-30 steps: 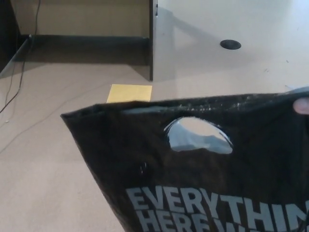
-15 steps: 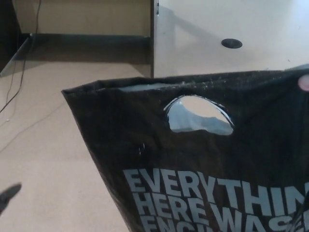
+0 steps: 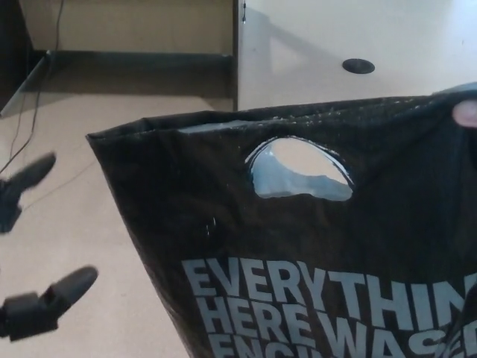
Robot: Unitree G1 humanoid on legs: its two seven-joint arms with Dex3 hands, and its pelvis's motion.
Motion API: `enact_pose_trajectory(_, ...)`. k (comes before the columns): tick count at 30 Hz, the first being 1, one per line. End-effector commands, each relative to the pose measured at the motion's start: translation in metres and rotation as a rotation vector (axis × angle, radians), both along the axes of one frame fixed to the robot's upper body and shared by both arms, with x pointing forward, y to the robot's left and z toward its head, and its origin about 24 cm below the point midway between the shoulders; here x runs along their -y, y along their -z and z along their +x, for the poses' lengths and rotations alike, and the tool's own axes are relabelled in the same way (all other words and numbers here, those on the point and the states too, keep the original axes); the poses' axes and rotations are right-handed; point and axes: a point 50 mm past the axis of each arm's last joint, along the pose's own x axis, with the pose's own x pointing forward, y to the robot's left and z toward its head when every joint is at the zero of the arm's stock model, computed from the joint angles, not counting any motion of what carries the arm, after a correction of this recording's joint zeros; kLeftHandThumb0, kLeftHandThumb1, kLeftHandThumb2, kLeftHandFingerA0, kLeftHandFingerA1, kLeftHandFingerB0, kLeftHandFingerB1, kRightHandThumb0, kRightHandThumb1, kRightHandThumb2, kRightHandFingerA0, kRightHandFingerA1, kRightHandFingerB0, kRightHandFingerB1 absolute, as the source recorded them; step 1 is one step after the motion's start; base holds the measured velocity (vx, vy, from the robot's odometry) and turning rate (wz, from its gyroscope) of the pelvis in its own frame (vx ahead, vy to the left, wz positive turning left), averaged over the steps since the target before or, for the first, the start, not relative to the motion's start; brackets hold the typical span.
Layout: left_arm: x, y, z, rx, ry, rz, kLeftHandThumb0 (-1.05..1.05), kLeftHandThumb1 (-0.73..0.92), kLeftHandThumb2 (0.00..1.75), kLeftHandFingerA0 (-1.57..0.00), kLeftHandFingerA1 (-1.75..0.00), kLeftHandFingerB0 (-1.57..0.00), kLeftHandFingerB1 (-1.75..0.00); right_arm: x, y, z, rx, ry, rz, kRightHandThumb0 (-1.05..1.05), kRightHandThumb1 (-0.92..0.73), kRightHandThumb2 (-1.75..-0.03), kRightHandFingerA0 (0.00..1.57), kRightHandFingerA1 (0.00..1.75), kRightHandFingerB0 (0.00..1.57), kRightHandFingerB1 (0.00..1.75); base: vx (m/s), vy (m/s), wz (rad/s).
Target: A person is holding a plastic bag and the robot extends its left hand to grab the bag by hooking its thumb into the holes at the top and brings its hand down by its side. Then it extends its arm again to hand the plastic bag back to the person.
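A black plastic bag (image 3: 313,246) with pale block lettering fills the lower right of the head view, held up off the floor. An oval handle hole (image 3: 300,170) is cut near its top edge. A person's fingertip (image 3: 466,113) pinches the bag's top right corner. My left hand (image 3: 33,253) comes in at the left edge, open, with black fingers (image 3: 65,289) spread apart. It is left of the bag and apart from it, holding nothing. My right hand does not show.
A pale desk top (image 3: 358,52) with a round black cable grommet (image 3: 358,66) stands behind the bag. A dark desk panel (image 3: 234,52) drops to the tan floor (image 3: 97,149). Thin cables (image 3: 22,127) trail along the left wall.
My left hand has risen into view at the left edge with fingers spread. The bag has been lifted higher and now hides the yellow sheet on the floor.
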Motion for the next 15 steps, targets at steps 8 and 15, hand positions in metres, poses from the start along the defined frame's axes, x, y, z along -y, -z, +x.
enact_pose_trajectory(8,0.053,-0.104,-0.023,0.388,0.224,0.169,-0.31,0.40,0.93,0.00,-0.48,0.00,-0.48,0.015,-0.008,-0.003,0.049,0.011,-0.041,-0.37,-0.56,-0.74,0.65,0.56,0.42,0.47,0.00,0.000,0.00)
enact_pose_trajectory(15,0.069,-0.113,-0.021,0.399,0.264,0.173,-0.54,0.35,0.73,0.00,-0.37,-0.03,-0.38,0.015,-0.007,-0.003,0.046,0.003,-0.044,-0.37,-0.56,-0.75,0.64,0.56,0.43,0.47,0.00,0.000,0.00)
